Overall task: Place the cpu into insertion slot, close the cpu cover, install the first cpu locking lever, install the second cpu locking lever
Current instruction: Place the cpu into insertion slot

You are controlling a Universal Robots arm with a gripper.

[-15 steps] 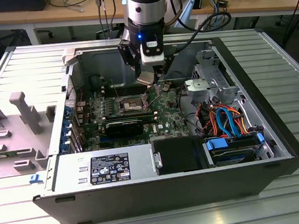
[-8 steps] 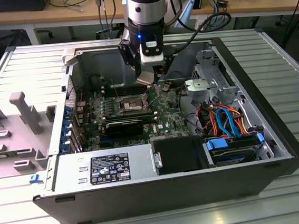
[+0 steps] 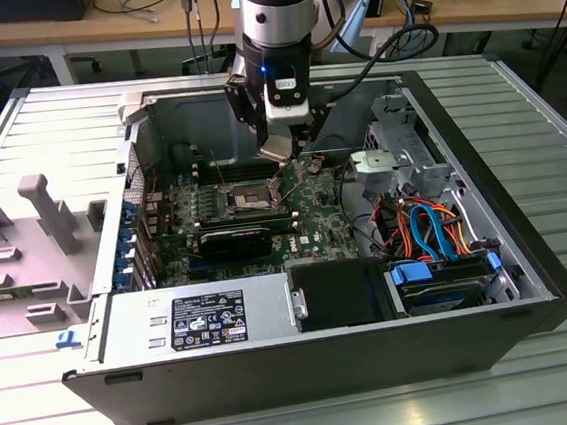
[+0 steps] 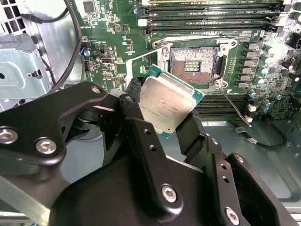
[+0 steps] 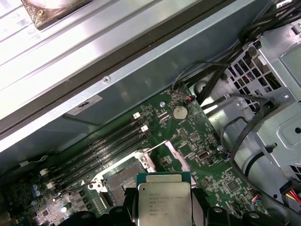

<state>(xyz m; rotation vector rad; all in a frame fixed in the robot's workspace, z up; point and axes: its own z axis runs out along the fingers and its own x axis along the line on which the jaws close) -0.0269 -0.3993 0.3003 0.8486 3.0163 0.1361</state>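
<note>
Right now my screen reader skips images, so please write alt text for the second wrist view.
Black fingers clamp the cpu, silvery top toward the camera; behind it the insertion slot lies uncovered on the green circuit board.

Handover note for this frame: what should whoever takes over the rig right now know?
Gripper: shut on the small square silvery-topped chip, which is held tilted in the air over the green circuit board.
Square silver-rimmed socket: uncovered, with its contact field exposed and empty. The chip is close beside it and not touching it.
Done: the chip is in the grip, near the socket.
Left: the chip is not seated, and nothing is closed or locked over the socket.
</note>
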